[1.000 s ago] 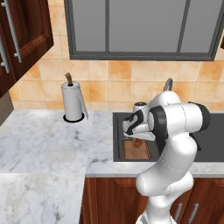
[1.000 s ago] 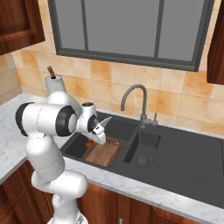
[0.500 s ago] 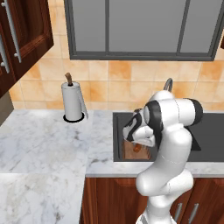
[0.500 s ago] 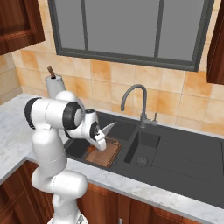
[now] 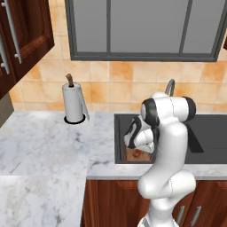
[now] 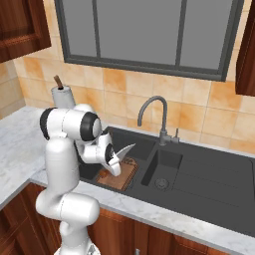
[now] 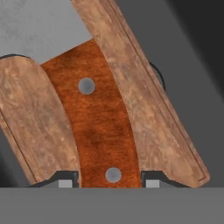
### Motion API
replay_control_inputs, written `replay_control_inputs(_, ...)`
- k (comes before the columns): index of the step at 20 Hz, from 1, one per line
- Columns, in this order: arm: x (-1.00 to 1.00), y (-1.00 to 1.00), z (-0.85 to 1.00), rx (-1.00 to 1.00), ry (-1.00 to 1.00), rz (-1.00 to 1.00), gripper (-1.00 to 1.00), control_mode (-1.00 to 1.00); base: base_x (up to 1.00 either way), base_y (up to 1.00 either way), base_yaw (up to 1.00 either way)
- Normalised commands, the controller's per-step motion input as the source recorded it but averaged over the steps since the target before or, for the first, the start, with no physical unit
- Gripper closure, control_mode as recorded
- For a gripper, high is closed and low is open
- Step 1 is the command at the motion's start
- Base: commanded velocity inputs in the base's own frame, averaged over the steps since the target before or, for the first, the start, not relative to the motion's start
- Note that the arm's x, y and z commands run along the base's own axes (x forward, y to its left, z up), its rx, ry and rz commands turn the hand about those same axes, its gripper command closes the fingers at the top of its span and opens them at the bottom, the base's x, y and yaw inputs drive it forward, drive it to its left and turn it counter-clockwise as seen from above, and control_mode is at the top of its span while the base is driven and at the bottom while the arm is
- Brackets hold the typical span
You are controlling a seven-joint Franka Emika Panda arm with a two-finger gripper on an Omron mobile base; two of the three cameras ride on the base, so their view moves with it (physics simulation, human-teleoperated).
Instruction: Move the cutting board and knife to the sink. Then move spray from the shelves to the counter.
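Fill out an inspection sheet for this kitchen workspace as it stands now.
Surface: white-grey marble counter around the dark sink.
Job's things: cutting board lies in the sink's left basin; knife is held above it, blade pointing toward the faucet. In the hand view the knife handle sits between the fingertips, with the board behind it. Spray and shelves: nothing seen.
Clutter: paper towel roll upright on the counter by the wall.
Grippers: gripper closed on the knife handle, over the board.
Cables: nothing seen.
Surroundings: tiled wall, window, dark wooden cabinets.
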Motion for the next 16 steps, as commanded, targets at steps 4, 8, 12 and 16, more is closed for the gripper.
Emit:
replay_control_inputs(4,0.42,0.00,-0.31,0.00,0.00,0.00,1.00,-1.00,0.00,0.00,0.00)
replay_control_inputs(8,0.34,0.00,-0.33,0.00,0.00,0.00,1.00,-1.00,0.00,0.00,0.00)
replay_control_inputs(12,0.21,0.00,-0.30,0.00,0.00,0.00,1.00,-1.00,0.00,0.00,0.00)
replay_control_inputs(16,0.00,0.00,-0.29,0.00,0.03,0.00,1.00,-1.00,0.00,0.00,0.00)
